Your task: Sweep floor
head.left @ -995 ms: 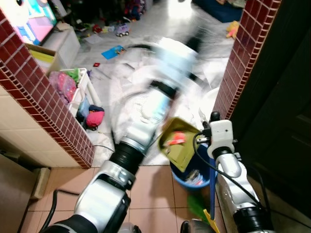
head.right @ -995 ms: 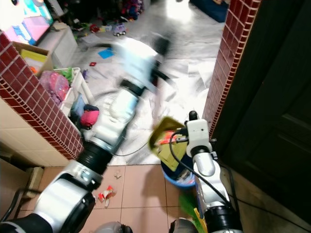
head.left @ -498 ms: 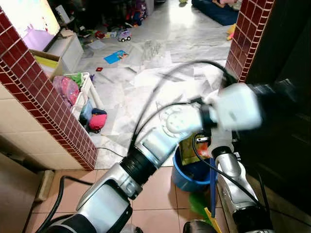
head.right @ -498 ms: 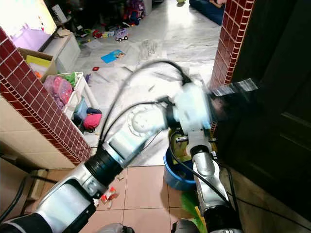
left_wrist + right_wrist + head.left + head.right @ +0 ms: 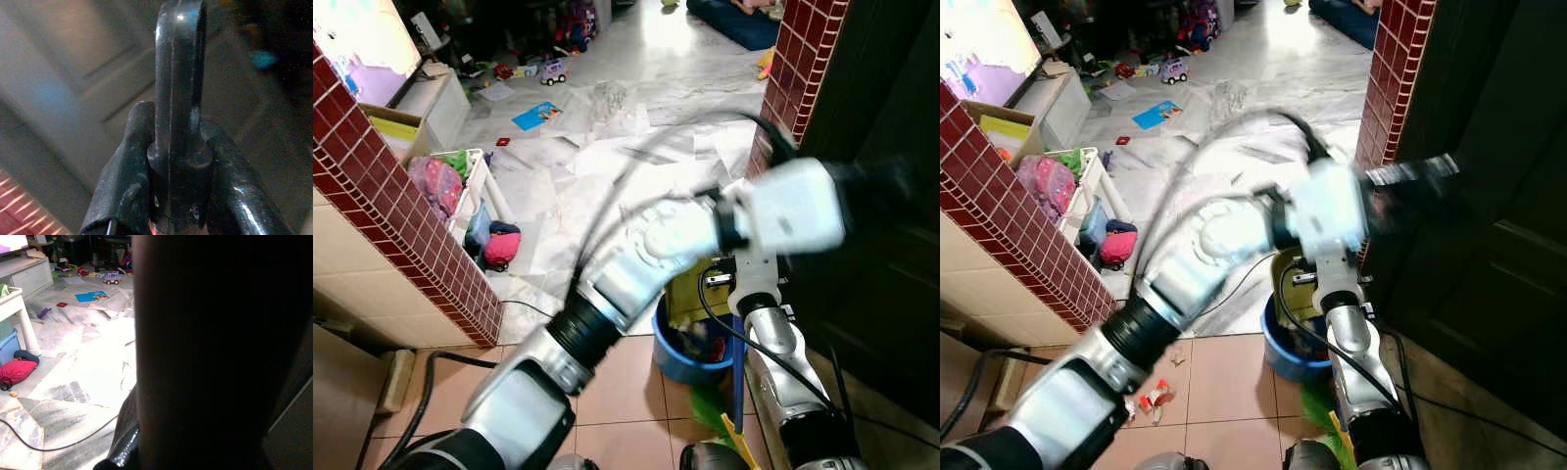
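We stand at a doorway between red-tiled pillars, our left arm (image 5: 636, 264) stretched across our body toward the dark door (image 5: 891, 245) on the right, its outline smeared by blur. In the left wrist view our left gripper (image 5: 178, 161) has its black fingers (image 5: 122, 191) closed around a dark upright handle-like bar (image 5: 178, 83); what that bar belongs to we cannot tell.

Our right arm (image 5: 778, 362) rises from below beside the door, its wrist just above a blue bucket (image 5: 680, 348) that sits on the tan tiled floor (image 5: 617, 382) at the threshold. A yellow-green dustpan (image 5: 690, 289) stands tilted in the bucket, right by that wrist. In the right wrist view a broad dark shape blocks most of the frame, and we cannot tell how the right gripper's fingers are set.

A blue pole (image 5: 740, 377) runs down along the right arm, with green and yellow parts (image 5: 715, 411) near its foot, just beside the bucket. A scrap of red and white litter (image 5: 1154, 397) lies on the tan tiles near the left pillar (image 5: 421, 235).

Beyond the doorway the marble floor (image 5: 607, 147) is strewn with toys: a blue book (image 5: 534, 116), a toy car (image 5: 553, 70), and a white rack (image 5: 475, 186) holding pink and green items.
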{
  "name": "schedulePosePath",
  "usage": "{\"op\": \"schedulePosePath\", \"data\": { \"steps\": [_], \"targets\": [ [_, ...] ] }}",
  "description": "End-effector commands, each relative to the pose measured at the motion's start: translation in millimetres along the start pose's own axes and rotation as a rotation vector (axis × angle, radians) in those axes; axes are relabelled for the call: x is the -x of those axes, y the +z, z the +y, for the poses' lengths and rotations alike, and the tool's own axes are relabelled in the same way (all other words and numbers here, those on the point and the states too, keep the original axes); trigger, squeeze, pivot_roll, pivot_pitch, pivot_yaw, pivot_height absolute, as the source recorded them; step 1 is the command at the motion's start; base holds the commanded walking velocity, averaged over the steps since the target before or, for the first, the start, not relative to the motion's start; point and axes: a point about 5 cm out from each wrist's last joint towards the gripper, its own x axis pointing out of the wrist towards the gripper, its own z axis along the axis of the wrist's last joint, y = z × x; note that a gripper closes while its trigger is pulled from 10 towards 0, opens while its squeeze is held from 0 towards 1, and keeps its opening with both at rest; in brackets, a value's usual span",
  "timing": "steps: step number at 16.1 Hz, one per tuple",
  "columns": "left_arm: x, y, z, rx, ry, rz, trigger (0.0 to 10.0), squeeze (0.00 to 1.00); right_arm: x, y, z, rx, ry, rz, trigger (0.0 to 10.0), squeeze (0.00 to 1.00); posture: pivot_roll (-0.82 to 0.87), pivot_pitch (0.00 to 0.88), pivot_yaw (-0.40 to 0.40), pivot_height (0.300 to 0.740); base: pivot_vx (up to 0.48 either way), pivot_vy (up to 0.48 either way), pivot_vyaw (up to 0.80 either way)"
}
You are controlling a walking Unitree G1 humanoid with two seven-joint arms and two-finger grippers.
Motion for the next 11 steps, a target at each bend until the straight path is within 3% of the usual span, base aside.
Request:
{"op": "schedulePosePath", "data": {
  "steps": [1, 7, 9, 11],
  "targets": [
    [10.7, 20.7, 40.3, -0.086, 0.164, -0.030, 10.0, 0.00, -5.5, 8.0, 4.0, -0.009, 0.020, -0.039, 10.0, 0.00, -0.12, 0.000, 0.101, 0.740, 0.000, 0.000, 0.00],
    [63.4, 59.4, 115.1, -0.202, 0.621, -0.078, 10.0, 0.00, -8.3, 8.9, 8.1, -0.006, 0.047, -0.044, 10.0, 0.00, -0.09, 0.000, 0.067, 0.740, 0.000, 0.000, 0.00],
    [81.0, 69.5, 132.4, -0.258, 0.754, -0.072, 10.0, 0.00, -8.2, 8.2, 9.2, -0.007, 0.056, -0.044, 10.0, 0.00, -0.08, 0.000, 0.064, 0.740, 0.000, 0.000, 0.00],
    [125.7, 56.6, 155.9, -0.344, 0.984, 0.110, 10.0, 0.00, -7.4, 5.7, 11.6, -0.020, 0.090, -0.026, 10.0, 0.00, -0.07, 0.000, 0.063, 0.740, 0.000, 0.000, 0.00]
  ]
}}
